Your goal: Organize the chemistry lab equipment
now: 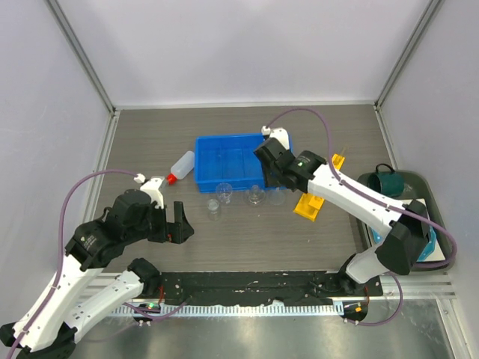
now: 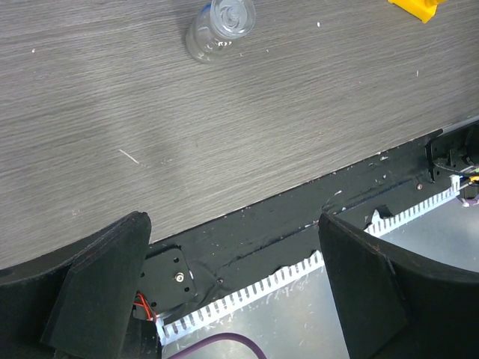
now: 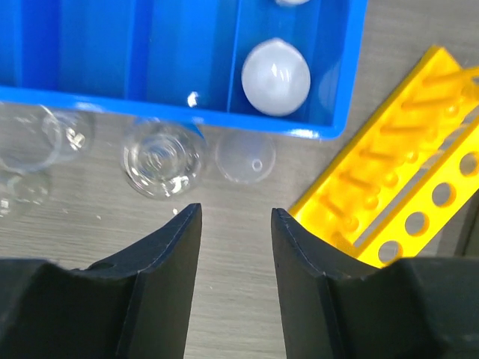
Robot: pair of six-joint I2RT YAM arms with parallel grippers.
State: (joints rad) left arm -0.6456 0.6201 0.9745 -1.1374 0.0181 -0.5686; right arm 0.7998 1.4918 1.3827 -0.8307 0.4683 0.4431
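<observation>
Over desk (image 3: 97, 224) beside blue bin (image 3: 150, 60), right gripper (image 3: 236, 213) hung, jaws apart, empty. White dish (image 3: 275, 76) lay inside bin, presumably sorted. Beaker (image 3: 163, 157), funnel (image 3: 245, 157), yellow rack (image 3: 404, 187) lay outside, likely next. Left gripper (image 2: 232, 224) wide apart, idle.

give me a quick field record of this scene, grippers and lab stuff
left gripper: open, empty, above table near edge
right gripper: open, empty, by blue tray front
white dish: inside tray, right compartment
beaker, funnel: on table before tray
yellow rack: right of tray
squeeze bottle: lying left of tray
</observation>
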